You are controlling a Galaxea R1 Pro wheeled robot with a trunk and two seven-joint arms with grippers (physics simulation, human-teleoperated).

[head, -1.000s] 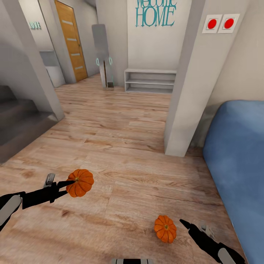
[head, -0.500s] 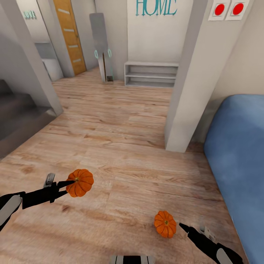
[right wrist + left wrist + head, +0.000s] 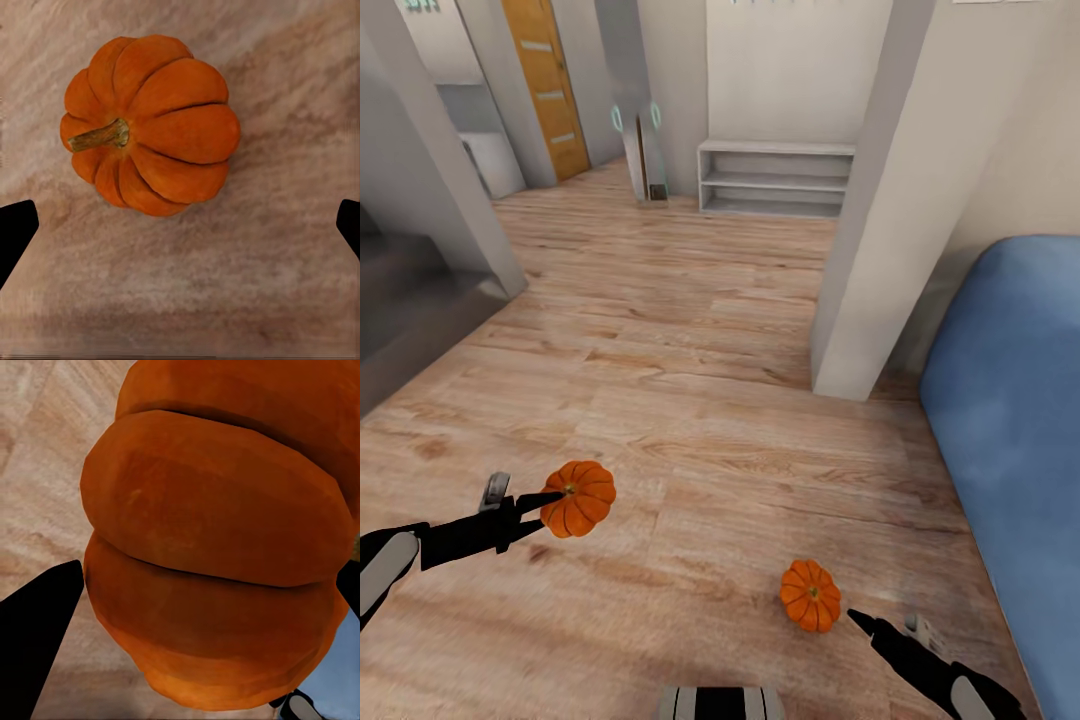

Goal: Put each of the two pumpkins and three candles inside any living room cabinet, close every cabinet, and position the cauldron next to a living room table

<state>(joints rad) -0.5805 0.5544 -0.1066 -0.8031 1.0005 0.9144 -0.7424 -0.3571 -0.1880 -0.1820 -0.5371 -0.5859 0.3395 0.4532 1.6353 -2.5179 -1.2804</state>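
Jaws of the left gripper (image 3: pixel 550 503) clamped on the first pumpkin (image 3: pixel 579 497), held off the wooden floor (image 3: pixel 690 340) ahead of the left arm; ribbed orange skin pressed close between the dark fingertips (image 3: pixel 37 637) in the left wrist view. Further right, jaws of the right gripper (image 3: pixel 860 622) spread wide and grasping nothing, tips pointing at the second pumpkin (image 3: pixel 810 595), which rests on the floor just beside and slightly left of them, apart from them. Seen from the right wrist, lying between the open fingertips (image 3: pixel 16 229), stem (image 3: pixel 101 136) tipped sideways. Right arm clearly near, so probably a short advance and a squeeze across the ribs. Beyond: grey stairs (image 3: pixel 410 300), orange door (image 3: pixel 545 80), low white shelf (image 3: pixel 775 180), white pillar (image 3: pixel 880 220), blue sofa (image 3: pixel 1010 400).
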